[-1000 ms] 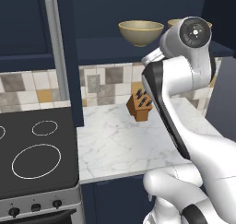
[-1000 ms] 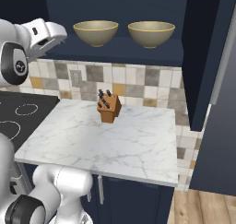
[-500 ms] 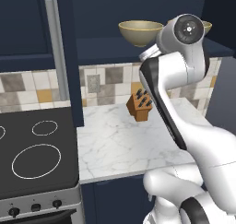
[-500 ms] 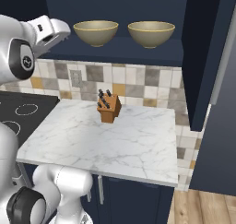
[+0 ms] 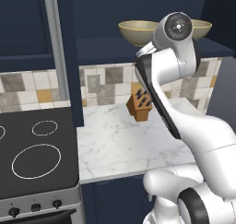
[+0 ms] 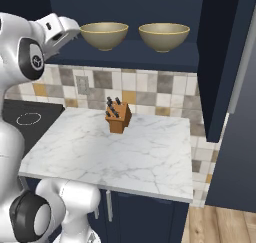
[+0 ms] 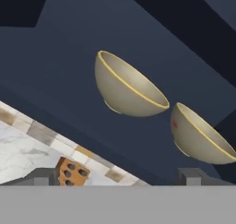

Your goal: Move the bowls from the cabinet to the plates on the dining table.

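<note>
Room: a rendered kitchen is shown, with navy fronts, a patchwork tile backsplash [image 6: 150,89] and a strip of wood floor at the lower right of the right base view.
Counter: a small white marble counter [image 6: 125,152] with grey veins is seen nearest, beside a black cooktop [image 5: 32,158] marked with white rings.
Knife block: a brown knife block [image 6: 118,118] is stood towards the back edge of the counter, upright and slightly turned.
Cabinet: the cabinet [image 6: 150,54] is open above the backsplash; its dark shelf is exposed and a door with a silver bar handle [image 5: 56,57] is swung out on the left side.
Near bowl: the left bowl [image 6: 104,35] is set upright on the shelf near its front edge, apart from its twin.
Far bowl: the right bowl [image 6: 164,36] is set upright further along the same shelf.
Gripper: the gripper [image 6: 70,33] is raised to shelf height just beside the left bowl, not touching it; its jaws are spread wide and nothing is held.
Progress: nothing is judged done yet; both bowls are on the shelf, and no plates or dining table are in sight.
Remaining: each bowl is to be grasped, carried and set on a plate.
Writing: a logo is seen on the robot arm's joint, but no readable text is found on anything.
</note>
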Robot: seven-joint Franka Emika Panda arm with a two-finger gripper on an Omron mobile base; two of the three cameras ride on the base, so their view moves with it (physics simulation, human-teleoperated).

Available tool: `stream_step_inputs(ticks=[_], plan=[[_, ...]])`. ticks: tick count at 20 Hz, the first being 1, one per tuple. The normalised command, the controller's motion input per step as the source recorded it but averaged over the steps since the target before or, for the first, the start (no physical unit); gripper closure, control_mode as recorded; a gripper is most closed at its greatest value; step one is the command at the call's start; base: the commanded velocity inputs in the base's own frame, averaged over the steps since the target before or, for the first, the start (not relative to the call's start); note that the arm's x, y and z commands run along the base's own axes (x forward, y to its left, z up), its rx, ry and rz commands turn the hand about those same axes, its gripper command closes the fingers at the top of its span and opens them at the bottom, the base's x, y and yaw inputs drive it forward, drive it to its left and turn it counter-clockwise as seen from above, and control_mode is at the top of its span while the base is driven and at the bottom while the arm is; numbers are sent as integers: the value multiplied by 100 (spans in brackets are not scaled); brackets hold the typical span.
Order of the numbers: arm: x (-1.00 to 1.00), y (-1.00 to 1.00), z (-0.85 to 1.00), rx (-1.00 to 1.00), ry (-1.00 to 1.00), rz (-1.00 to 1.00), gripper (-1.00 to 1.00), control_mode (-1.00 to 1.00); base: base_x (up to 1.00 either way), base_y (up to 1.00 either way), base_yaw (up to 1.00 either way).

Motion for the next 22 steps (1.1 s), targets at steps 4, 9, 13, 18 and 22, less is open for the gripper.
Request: stream_step_inputs(ticks=[4,9,13,18,22], plan=[[30,0,0,-6,0,0,-100,-100,0,0,0],[30,0,0,-7,0,0,-100,-100,0,0,0],[33,0,0,-7,0,0,-100,-100,0,0,0],[32,0,0,-6,0,0,-100,-100,0,0,0],[36,1,0,-5,0,0,-100,-100,0,0,0]])
